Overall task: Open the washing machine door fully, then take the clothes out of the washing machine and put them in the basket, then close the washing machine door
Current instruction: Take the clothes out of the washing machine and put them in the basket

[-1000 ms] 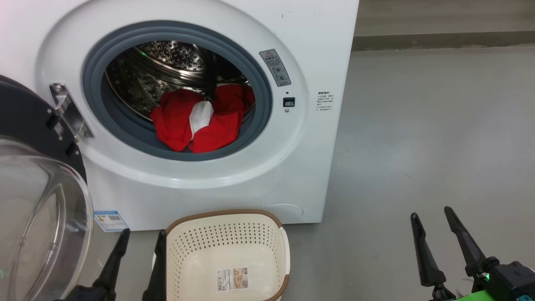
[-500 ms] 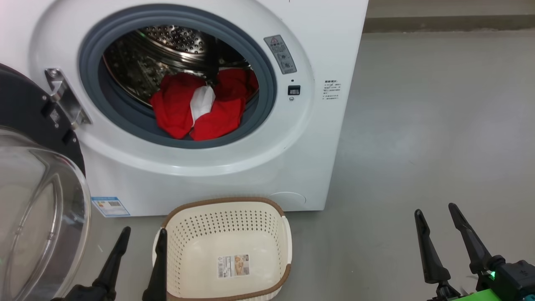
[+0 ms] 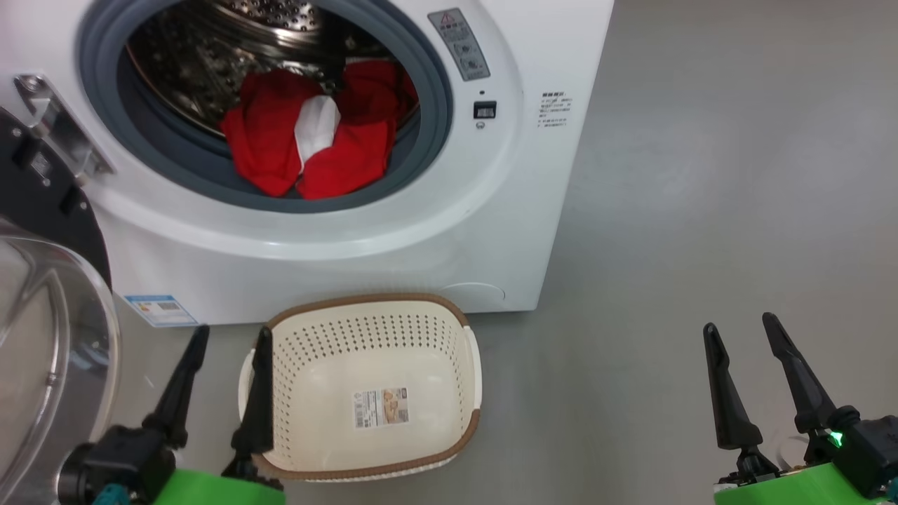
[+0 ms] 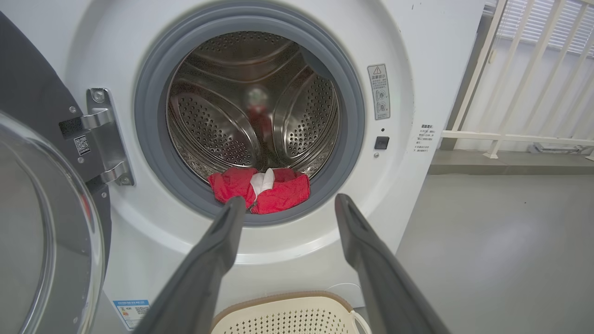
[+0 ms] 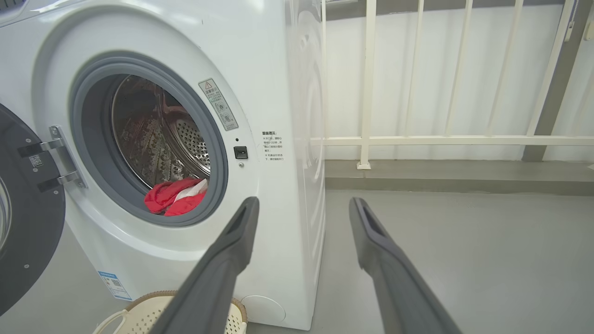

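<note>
The white washing machine [image 3: 491, 231] stands with its door [image 3: 42, 351] swung open to the left, the clear glass bowl facing me. Red clothes [image 3: 273, 140] with a white piece lie at the drum's front lip, partly over the grey gasket. The cream basket [image 3: 365, 301] sits on the floor right below the opening, holding nothing but a sticker. My left gripper [image 3: 233, 331] is open at the basket's left rim, low in front of the opening [image 4: 290, 200]. My right gripper [image 3: 740, 322] is open over bare floor to the right of the machine [image 5: 304, 202].
Grey floor [image 3: 701, 175] stretches to the right of the machine. A white railing [image 5: 366, 93] on a low kerb [image 5: 441, 176] runs behind it. The open door [image 4: 41, 232] crowds the space on the left. A blue label [image 3: 160, 310] sits low on the machine's front.
The head view has tilted down, so the machine and basket have slid up the picture. More of both arms shows. The clothes, basket and door have not moved, and both grippers stay open.
</note>
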